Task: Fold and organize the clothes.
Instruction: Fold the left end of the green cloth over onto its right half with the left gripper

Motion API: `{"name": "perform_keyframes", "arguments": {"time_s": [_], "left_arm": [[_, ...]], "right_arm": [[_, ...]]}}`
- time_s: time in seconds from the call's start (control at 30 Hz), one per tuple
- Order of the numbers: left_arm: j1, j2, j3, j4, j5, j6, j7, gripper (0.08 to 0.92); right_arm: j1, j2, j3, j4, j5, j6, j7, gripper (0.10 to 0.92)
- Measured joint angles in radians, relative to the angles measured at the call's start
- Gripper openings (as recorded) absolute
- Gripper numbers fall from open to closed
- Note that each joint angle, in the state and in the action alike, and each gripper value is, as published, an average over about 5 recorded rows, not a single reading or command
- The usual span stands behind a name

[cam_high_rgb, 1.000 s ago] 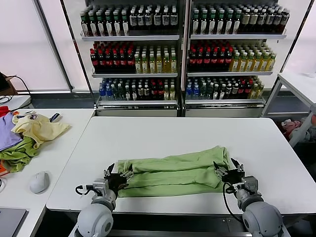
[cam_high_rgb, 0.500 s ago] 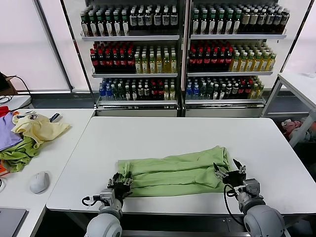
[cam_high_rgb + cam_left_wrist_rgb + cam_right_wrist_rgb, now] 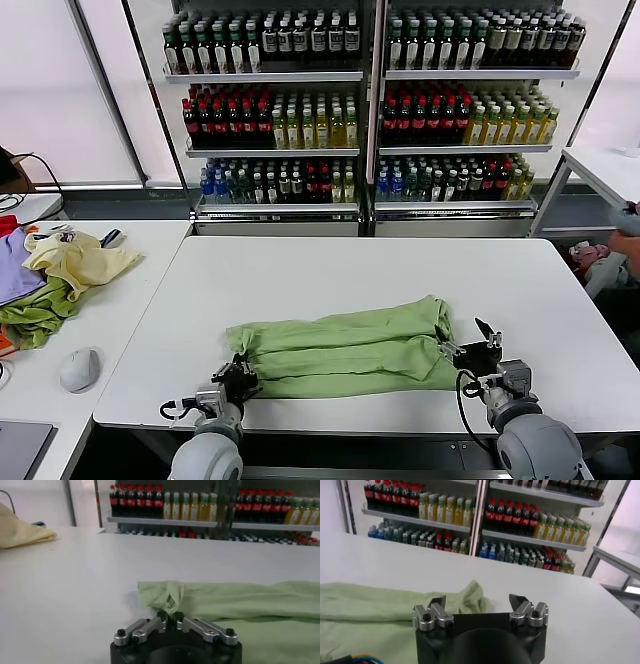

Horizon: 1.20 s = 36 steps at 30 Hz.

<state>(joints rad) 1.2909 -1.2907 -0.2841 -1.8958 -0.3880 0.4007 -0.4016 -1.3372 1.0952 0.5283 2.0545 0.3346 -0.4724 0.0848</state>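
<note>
Pinching: I'm closing left gripper (image 3: 170, 616) fingers on shirt (image 3: 345, 347) corner.
Waiting: right gripper (image 3: 479, 602) is gaping, seemingly just short of cloth.
Axis: lying crosswise between both.

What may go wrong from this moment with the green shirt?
The left gripper pinches only a small tuft of the shirt, so the cloth may slip out when pulled. The right gripper is open at the other end and holds nothing; if only the left side moves, the shirt may drag and bunch on the table.
</note>
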Motion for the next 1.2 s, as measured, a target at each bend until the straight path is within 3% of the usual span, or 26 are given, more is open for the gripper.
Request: {"name": "perform_keyframes", "arguments": {"time_s": [0.47, 0.63, 0.87, 1.2], "left_arm": [[-0.070, 0.202, -0.211, 0.019, -0.035, -0.024, 0.085, 0.136], [-0.081, 0.243, -0.257, -0.016, -0.106, 0.000, 0.103, 0.136], [-0.109, 0.225, -0.254, -0.134, -0.332, 0.060, 0.095, 0.136], [-0.175, 0.120, -0.133, -0.191, -0.588, 0.099, 0.056, 0.136]], "right_arm": [[0.015, -0.017, 0.003, 0.016, 0.019, 0.001, 0.000, 0.823], [0.016, -0.016, 0.001, 0.019, 0.018, 0.002, 0.000, 0.823], [0.013, -0.017, -0.002, 0.021, 0.014, 0.002, 0.000, 0.823], [0.013, -0.020, 0.001, 0.021, 0.014, 0.003, -0.001, 0.823]]}}
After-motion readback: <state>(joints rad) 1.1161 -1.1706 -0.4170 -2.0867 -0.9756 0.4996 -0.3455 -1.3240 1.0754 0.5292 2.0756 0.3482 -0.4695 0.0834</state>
